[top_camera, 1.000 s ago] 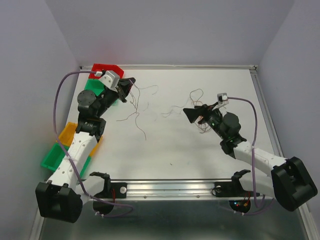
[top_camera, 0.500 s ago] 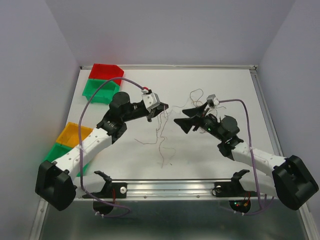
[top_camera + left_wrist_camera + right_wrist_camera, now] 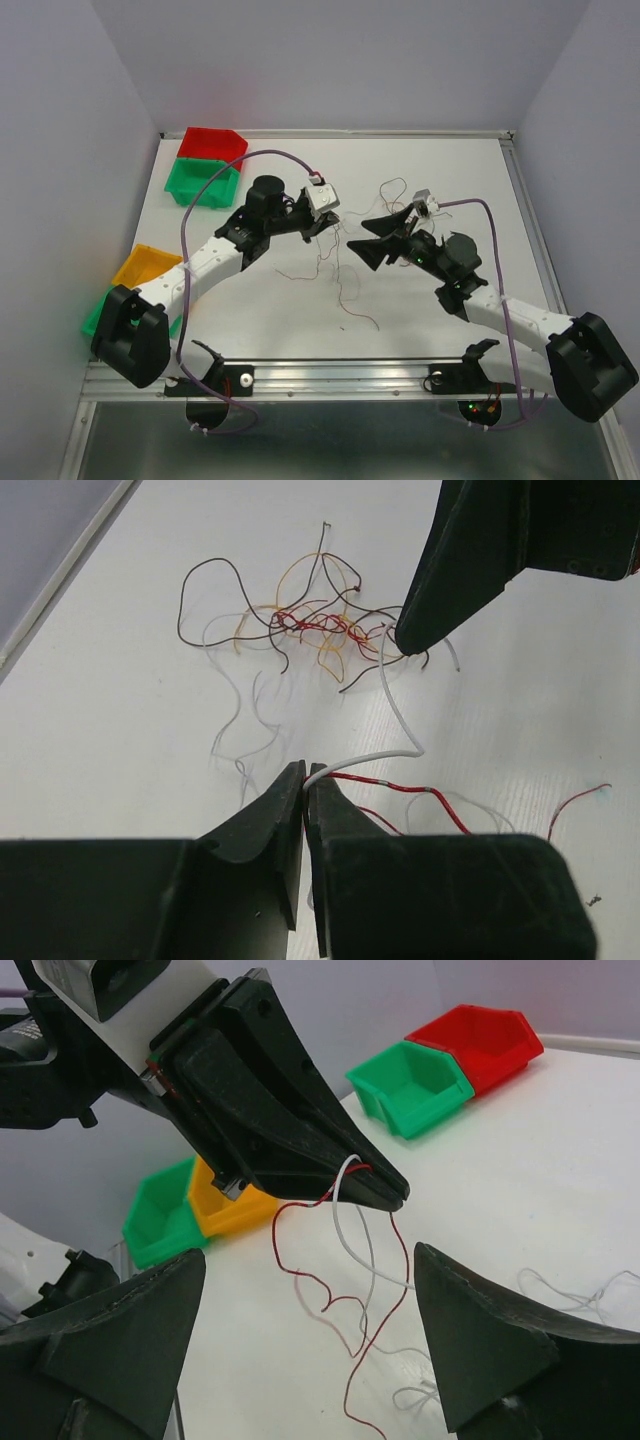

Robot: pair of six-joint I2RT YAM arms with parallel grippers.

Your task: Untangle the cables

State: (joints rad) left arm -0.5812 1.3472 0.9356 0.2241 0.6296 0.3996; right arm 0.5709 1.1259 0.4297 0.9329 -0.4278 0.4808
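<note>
My left gripper (image 3: pixel 337 222) hangs over the middle of the table, shut on a white and a red cable (image 3: pixel 385 770) that trail down onto the table as thin strands (image 3: pixel 341 275). In the right wrist view the same red and white cables (image 3: pixel 350 1260) dangle from the left gripper (image 3: pixel 385 1195). A small tangle of red, orange, dark and whitish cables (image 3: pixel 312 630) lies on the table just beyond. Facing the left one, my right gripper (image 3: pixel 366 240) is open wide, and one of its fingers (image 3: pixel 432 620) hovers over the tangle's near part. Nothing sits between its jaws (image 3: pixel 310 1260) but the hanging strands.
A red bin (image 3: pixel 212 143) and a green bin (image 3: pixel 203 180) stand at the far left corner. An orange bin (image 3: pixel 145 265) and another green bin (image 3: pixel 98 315) sit along the left edge. A metal rail (image 3: pixel 330 375) runs along the near edge.
My left arm swung from the far-left bins to the table's middle, dragging strands along. My right gripper shifted slightly left and stayed open.
</note>
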